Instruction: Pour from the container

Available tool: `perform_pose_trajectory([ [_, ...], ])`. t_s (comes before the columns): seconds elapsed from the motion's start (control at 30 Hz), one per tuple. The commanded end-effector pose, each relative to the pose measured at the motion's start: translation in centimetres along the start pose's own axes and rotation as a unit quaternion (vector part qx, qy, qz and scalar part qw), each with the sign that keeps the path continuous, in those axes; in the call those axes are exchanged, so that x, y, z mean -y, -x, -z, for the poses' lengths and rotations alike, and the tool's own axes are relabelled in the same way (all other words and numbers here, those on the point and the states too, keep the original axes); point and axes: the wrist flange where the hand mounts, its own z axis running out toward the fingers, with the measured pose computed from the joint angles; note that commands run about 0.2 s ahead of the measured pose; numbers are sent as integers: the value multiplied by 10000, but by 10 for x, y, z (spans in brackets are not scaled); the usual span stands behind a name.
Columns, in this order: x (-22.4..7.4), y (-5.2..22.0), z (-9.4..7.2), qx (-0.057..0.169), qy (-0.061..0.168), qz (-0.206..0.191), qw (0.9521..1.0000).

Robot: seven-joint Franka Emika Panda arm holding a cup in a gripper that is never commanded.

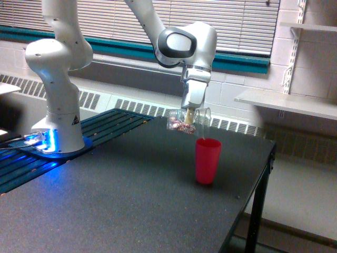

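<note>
The container [189,120] is a small clear plastic cup lying almost on its side in the air, mouth toward the exterior view's right, with small pinkish bits inside near its base. My gripper [188,113] is shut on the container from above. A pink-red cup [208,161] stands upright on the dark table [121,200], just below and to the right of the container's mouth. I see nothing falling between the two cups.
The white arm base [55,113] stands at the table's left end with a blue light at its foot. The table's right edge [263,174] drops off to the right of the pink-red cup. A wall shelf [295,103] hangs to the right.
</note>
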Motion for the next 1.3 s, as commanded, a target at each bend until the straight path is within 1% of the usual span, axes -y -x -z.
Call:
perform_pose_trajectory([
  [0.03,8,-1,1,3,125,41,9999],
  [0.63,20,-10,5,-32,419,319,9986],
  [1.07,18,-9,-1,47,553,447,9975],
  [1.3,15,-7,-3,67,598,447,9972],
])
